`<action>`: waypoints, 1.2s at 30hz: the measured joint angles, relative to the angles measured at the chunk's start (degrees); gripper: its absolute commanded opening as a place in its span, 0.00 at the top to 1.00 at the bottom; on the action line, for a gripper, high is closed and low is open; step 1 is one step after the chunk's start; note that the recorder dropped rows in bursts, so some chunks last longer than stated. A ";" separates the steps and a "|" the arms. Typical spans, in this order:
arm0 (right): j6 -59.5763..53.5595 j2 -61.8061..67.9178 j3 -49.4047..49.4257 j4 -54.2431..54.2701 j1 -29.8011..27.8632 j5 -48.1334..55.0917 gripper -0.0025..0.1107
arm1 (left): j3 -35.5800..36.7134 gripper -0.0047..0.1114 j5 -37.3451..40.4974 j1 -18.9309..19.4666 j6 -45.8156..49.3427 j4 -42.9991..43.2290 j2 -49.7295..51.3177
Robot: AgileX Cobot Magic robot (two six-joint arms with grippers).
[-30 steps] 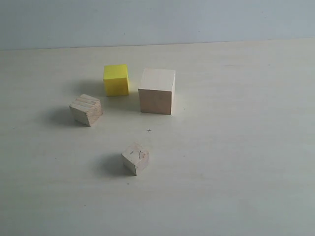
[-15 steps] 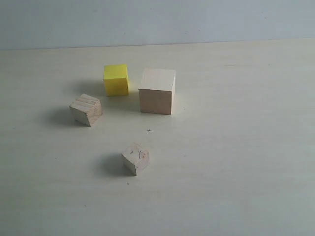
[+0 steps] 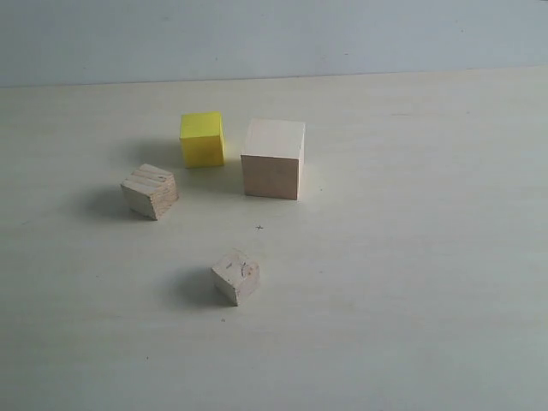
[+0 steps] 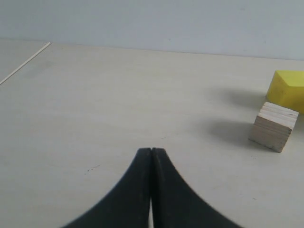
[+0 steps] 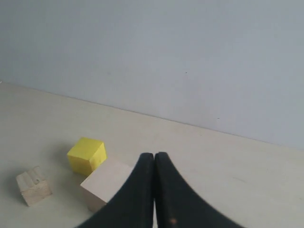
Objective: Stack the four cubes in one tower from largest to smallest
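Four cubes are seen standing apart on a pale table, none stacked on another. With the small dark mark on the tabletop taken as the centre of the dial in the exterior view, the large pale wooden cube is found at 12 o'clock, the yellow cube at 11 o'clock, the bare wooden cube between 9 and 10 o'clock, and the smallest cube, marked by a knot on its upper face, at 7 o'clock. The yellow cube is set just beside the large one, at its 10 o'clock, with a narrow gap between them. The bare wooden cube and the smallest cube are turned at an angle to the table's far edge, and each rests flat. A plain grey-blue wall is seen behind the table. The left gripper is shown with its dark fingers pressed together and nothing between them; the bare wooden cube and part of the yellow cube are caught in its wrist view, well apart from the fingertips. The right gripper is likewise closed on nothing, held above the table, with the yellow cube, the large pale wooden cube and the bare wooden cube seen below it.
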 measured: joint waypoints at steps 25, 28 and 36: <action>1.98 12.21 0.00 1.43 0.00 -6.26 0.05 | 0.00 0.96 0.00 0.00 0.00 0.00 0.00; 2.12 13.51 -0.61 3.17 0.00 -6.26 0.05 | 0.00 0.96 0.00 0.00 0.00 0.00 0.00; 1.28 21.60 -9.79 5.37 0.00 2.55 0.05 | 0.00 0.96 0.00 0.00 0.00 0.00 0.00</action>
